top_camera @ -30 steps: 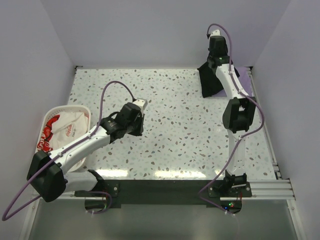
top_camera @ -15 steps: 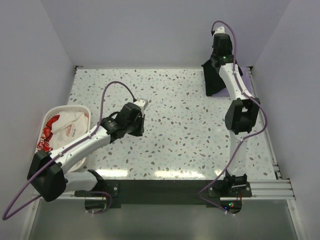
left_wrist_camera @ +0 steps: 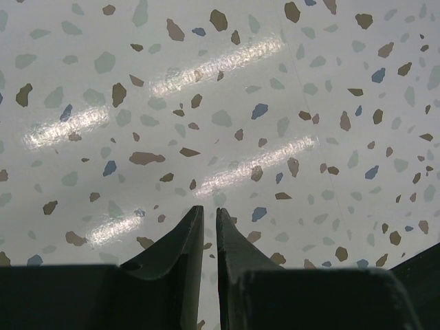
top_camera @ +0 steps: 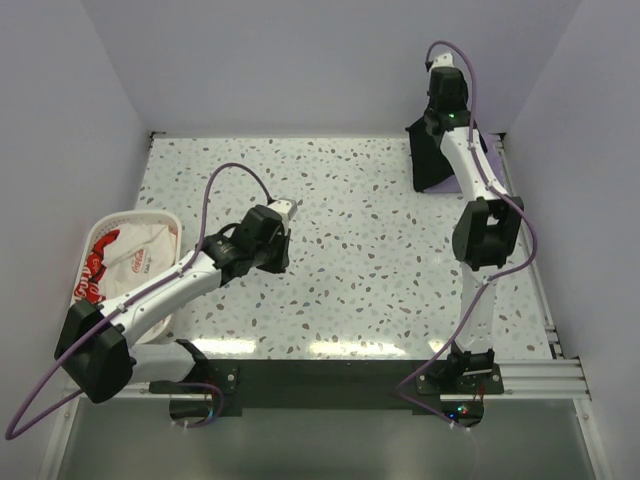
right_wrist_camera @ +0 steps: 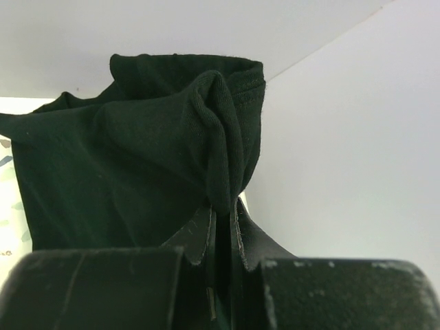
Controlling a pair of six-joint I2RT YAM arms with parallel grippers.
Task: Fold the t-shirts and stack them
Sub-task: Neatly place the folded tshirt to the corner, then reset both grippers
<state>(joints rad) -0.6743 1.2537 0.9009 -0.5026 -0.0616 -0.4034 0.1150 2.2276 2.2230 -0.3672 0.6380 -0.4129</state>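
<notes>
**A:** Entry one. Where does your black t-shirt (right_wrist_camera: 137,144) sit?

**B:** It is up at 1 o'clock on the table (top_camera: 380,230), near the far right corner. It hangs bunched from your right gripper (right_wrist_camera: 223,210), with a thick fold of cloth rising above the fingertips. The top view doesn't show whether its lower hem touches the tabletop.

**A:** And the right pincer's state?

**B:** It is clamped on that fold. The right wrist view shows the black fabric pinched between the two fingers, with the collar edge curling over at 12 o'clock.

**A:** The other shirts?

**B:** A sliver of the lavender t-shirt (top_camera: 489,149) shows just beside your right arm, also at 1 o'clock and low on the table. The white t-shirt (top_camera: 140,250) with red lettering lies crumpled inside the basket (top_camera: 150,213) at 9 o'clock, off the table's left edge — your left arm's long link crosses over the basket's near side.

**A:** Left pincer?

**B:** Your left gripper (left_wrist_camera: 210,210) hangs over bare speckled tabletop, toward 9 o'clock from the middle and well apart from every shirt. The fingers are barely apart — a thin slit between them, with nothing in it.
</notes>
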